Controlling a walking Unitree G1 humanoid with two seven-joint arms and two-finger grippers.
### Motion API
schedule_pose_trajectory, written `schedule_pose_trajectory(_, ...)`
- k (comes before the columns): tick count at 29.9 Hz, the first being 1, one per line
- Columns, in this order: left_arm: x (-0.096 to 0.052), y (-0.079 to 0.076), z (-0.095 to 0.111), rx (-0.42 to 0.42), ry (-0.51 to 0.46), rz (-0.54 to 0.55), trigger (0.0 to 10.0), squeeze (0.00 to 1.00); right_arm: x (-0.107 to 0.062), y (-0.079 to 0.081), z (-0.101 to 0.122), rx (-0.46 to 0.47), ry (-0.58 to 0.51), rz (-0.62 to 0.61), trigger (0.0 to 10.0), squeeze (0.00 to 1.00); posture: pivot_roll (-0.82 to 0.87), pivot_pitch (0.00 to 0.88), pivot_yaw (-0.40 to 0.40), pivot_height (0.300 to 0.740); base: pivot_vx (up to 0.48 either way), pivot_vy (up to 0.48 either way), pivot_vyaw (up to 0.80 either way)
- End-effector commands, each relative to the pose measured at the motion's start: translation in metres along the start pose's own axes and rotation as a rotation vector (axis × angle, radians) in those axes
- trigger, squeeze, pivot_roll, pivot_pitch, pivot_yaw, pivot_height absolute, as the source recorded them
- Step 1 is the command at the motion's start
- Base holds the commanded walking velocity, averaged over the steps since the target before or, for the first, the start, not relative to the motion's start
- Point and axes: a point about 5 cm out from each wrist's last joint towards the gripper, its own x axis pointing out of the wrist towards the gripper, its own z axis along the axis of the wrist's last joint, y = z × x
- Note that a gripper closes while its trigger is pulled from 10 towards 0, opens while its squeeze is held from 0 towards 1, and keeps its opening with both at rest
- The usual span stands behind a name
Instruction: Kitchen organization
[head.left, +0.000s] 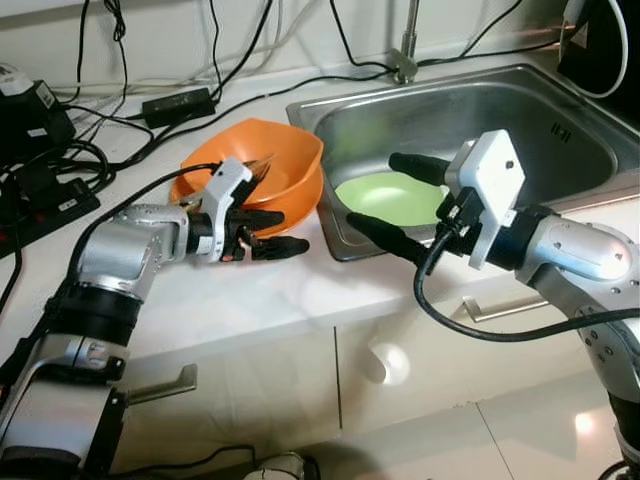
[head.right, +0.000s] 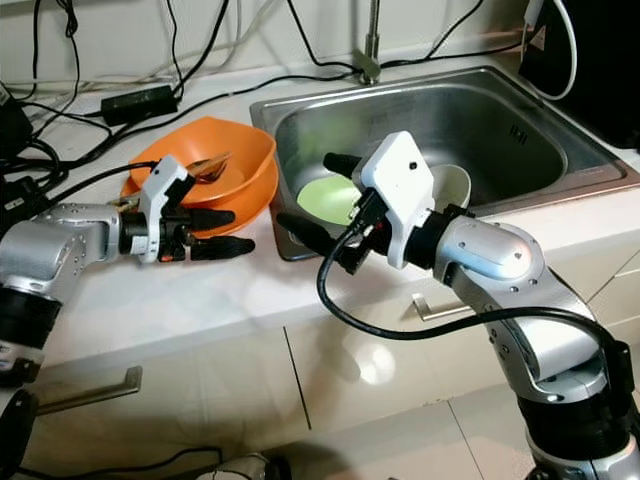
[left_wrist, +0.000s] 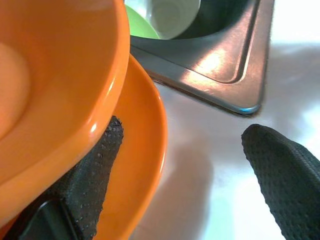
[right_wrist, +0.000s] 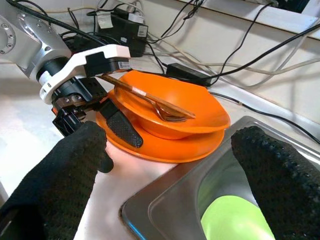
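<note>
An orange bowl (head.left: 270, 160) sits in an orange plate (right_wrist: 165, 147) on the white counter, left of the sink (head.left: 520, 110). A metal fork (right_wrist: 150, 100) lies across the bowl. My left gripper (head.left: 292, 230) is open at the plate's front edge. One of its fingers (left_wrist: 95, 170) rests on the plate under the bowl's side, the other (left_wrist: 285, 175) is over bare counter. My right gripper (head.left: 372, 190) hangs open above the sink's front left corner, holding nothing. In the sink lie a green plate (head.left: 390, 195) and a white bowl (head.right: 455, 180).
Black cables, a power adapter (head.left: 180, 103) and black devices (head.left: 30, 120) crowd the back left of the counter. The faucet (head.left: 405, 50) stands behind the sink. A dark object (head.left: 600, 50) is at the back right. Cabinet handles (head.left: 165, 385) jut out below the counter's front edge.
</note>
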Motion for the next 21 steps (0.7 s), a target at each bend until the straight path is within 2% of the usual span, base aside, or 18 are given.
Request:
schedule_pose_trajectory(1, 0.006, -0.006, -0.021, -0.064, 0.086, -0.049, 10.0, 0.0, -0.002, 0.002, 0.003, -0.002, -0.007, 0.018, 10.0, 0.0, 0.02, 0.062, 0.108, 0.74, 0.0, 0.0, 0.0)
schedule_pose_trajectory(12, 0.0, -0.017, -0.019, -0.07, 0.083, -0.086, 10.0, 0.0, -0.001, 0.0, 0.002, -0.009, -0.006, 0.017, 10.0, 0.0, 0.03, 0.061, 0.105, 0.74, 0.0, 0.0, 0.0)
schedule_pose_trajectory(18, -0.002, -0.022, -0.018, -0.068, 0.081, -0.074, 10.0, 0.0, 0.0, 0.0, 0.002, -0.01, -0.008, 0.014, 10.0, 0.0, 0.03, 0.058, 0.103, 0.74, 0.0, 0.0, 0.0)
schedule_pose_trajectory(21, -0.002, -0.019, -0.011, -0.035, 0.053, -0.03, 10.0, 0.0, 0.001, -0.002, 0.002, -0.012, -0.012, 0.008, 10.0, 0.0, 0.03, 0.057, 0.103, 0.74, 0.0, 0.0, 0.0)
